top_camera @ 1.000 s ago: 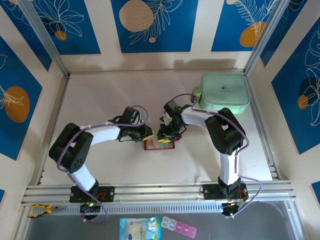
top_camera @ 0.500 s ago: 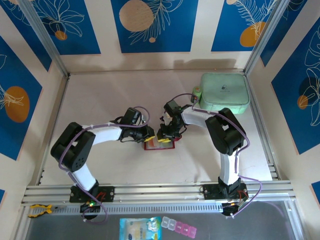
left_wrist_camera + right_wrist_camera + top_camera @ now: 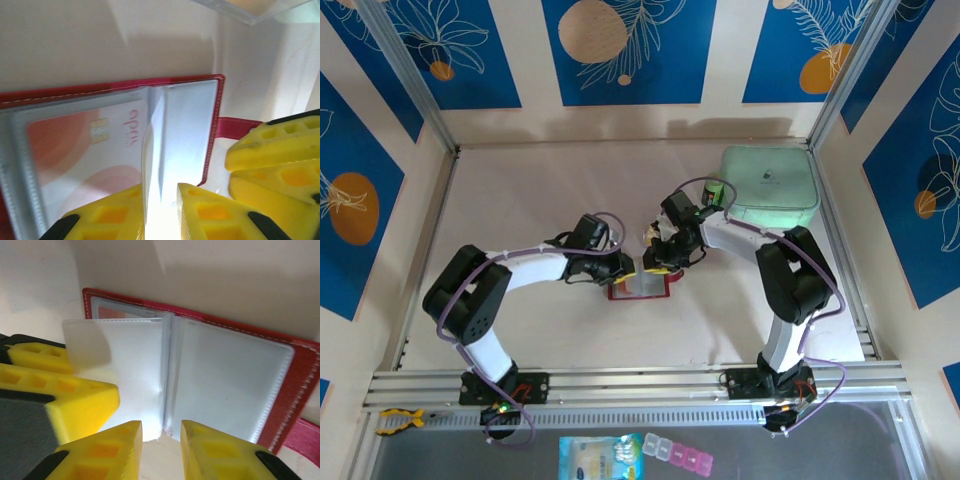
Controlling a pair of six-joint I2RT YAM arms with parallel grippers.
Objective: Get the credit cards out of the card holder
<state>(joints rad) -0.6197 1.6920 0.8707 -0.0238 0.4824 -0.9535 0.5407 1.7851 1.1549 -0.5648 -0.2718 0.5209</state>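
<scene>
The red card holder (image 3: 642, 290) lies open on the table between both grippers. Its clear pockets (image 3: 225, 385) show in the right wrist view, with a red snap tab (image 3: 240, 127) at one side. A credit card (image 3: 85, 145), pale with orange-pink circles and a gold chip, sits inside a left pocket. My left gripper (image 3: 624, 268) is narrowly open at the holder's left edge, and one clear pocket leaf (image 3: 154, 150) stands on edge between its fingers. My right gripper (image 3: 657, 262) is slightly open just above the pockets' spine (image 3: 166, 390), holding nothing.
A big mint green case (image 3: 768, 186) stands at the back right, with a small green item (image 3: 715, 189) at its left side. A clear plastic box (image 3: 250, 7) lies just beyond the holder. Metal rails (image 3: 620, 380) line the near edge.
My left gripper has slid slightly right at the holder's left edge. The right arm has swung its elbow to the right, and its gripper has shifted slightly right over the holder.
</scene>
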